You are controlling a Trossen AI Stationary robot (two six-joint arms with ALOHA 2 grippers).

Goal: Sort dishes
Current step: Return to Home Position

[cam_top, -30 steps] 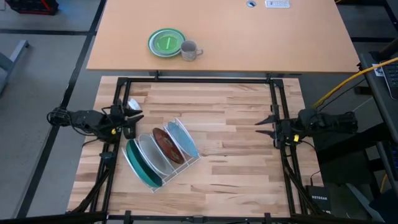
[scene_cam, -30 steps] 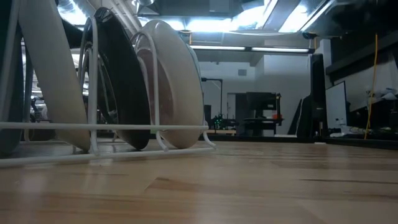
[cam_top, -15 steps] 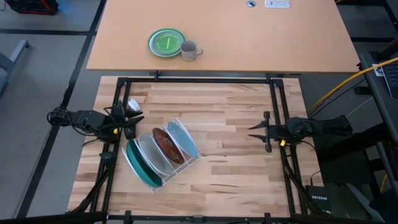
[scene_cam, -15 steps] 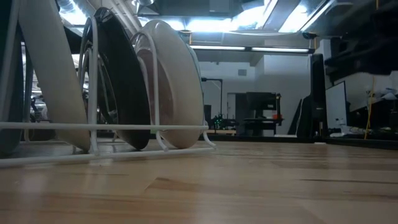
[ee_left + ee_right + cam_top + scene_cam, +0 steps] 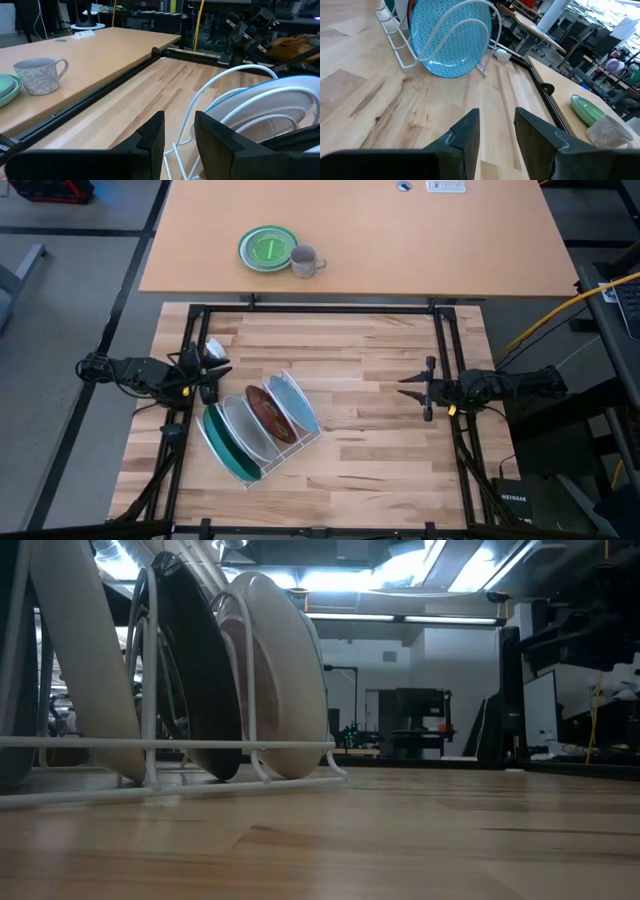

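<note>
Right gripper (image 5: 410, 385) shifted inward, parted, empty; left gripper (image 5: 218, 362) parked parted, empty beside rack (image 5: 200, 744); plates (image 5: 268, 412) kept upright by wires.

**Where my four cameras look**

My high camera looks straight down on the whole table (image 5: 380, 430). The low one sits at table height, very near the dish rack (image 5: 150, 745), and faces the room behind. Each wrist camera looks forward, low over the wood, past its own gripper: the left gripper (image 5: 179, 120) and the right gripper (image 5: 496, 112). All four views share the rack.
</note>
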